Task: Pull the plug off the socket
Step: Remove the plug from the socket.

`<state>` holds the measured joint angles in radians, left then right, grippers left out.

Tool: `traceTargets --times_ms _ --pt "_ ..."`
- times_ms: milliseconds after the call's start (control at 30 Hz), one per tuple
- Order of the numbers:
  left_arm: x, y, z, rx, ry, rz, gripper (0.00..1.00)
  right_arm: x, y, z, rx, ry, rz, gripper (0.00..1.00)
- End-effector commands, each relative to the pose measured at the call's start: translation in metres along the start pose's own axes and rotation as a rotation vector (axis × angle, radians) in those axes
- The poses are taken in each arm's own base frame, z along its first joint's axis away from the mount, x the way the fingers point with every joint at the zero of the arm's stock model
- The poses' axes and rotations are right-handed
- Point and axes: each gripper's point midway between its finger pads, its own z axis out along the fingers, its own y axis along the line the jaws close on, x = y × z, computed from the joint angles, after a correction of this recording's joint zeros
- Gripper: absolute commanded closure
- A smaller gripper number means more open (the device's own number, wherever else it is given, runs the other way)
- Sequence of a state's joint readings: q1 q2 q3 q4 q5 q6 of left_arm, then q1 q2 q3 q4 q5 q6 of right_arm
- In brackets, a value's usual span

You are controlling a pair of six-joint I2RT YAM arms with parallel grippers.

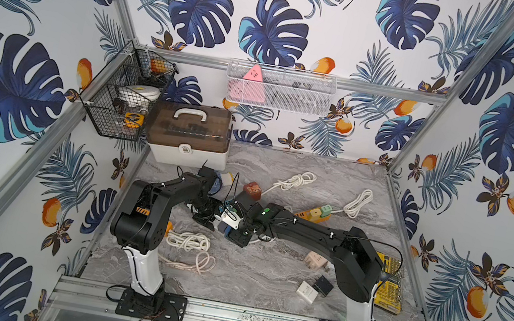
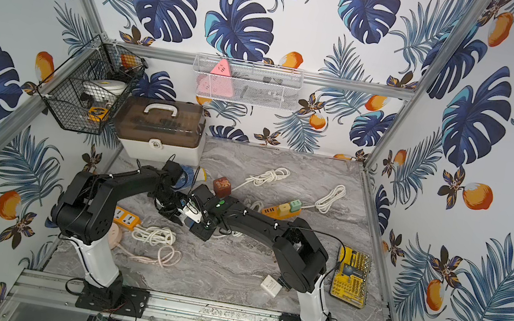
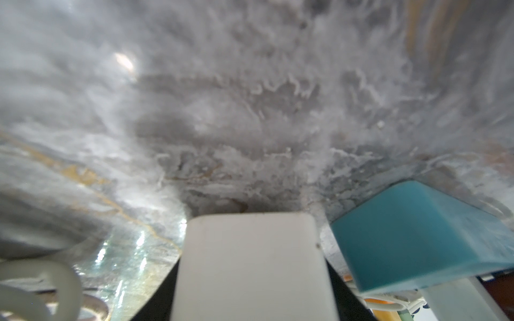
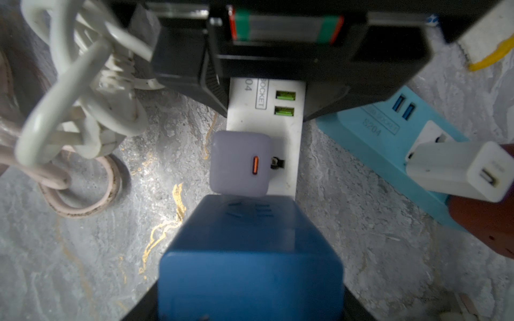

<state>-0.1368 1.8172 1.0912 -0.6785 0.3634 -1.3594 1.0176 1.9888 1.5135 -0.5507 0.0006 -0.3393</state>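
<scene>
We clamp the strip in the left gripper; the right gripper flanks the blue plug, grip unclear. Best pulled straight.

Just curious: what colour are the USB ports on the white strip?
Green ports, best in the right wrist view.

Bright, even light is filling both top views, whose edges are bending outward. In the left wrist view the bench ahead of the left pincer is looking smeared, with one small glare spot. In the right wrist view the blue plug inside the right pincer is appearing soft, beside a bright patch.
</scene>
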Motion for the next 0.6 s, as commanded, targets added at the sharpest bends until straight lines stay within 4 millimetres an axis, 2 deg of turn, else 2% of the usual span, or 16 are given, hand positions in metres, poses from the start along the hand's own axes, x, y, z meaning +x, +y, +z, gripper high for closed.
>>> traceTargets --times_ms 0,100,233,433,567 --pt "-0.016 0.014 0.003 -0.056 -0.086 0.026 1.00 -0.016 0.008 -0.021 -0.040 -0.061 -0.014 0.69" --pt "-0.017 0.015 0.003 -0.058 -0.092 0.028 1.00 -0.023 0.016 -0.036 -0.093 -0.098 -0.004 0.72" --pt "-0.018 0.016 0.002 -0.058 -0.103 0.033 1.00 -0.020 0.025 -0.046 -0.146 -0.083 0.026 0.73" --pt "-0.020 0.017 0.001 -0.060 -0.117 0.039 1.00 -0.013 0.039 -0.049 -0.231 -0.061 0.106 0.75" --pt "-0.021 0.017 0.000 -0.055 -0.125 0.047 1.00 -0.010 0.042 -0.051 -0.245 -0.048 0.147 0.76"
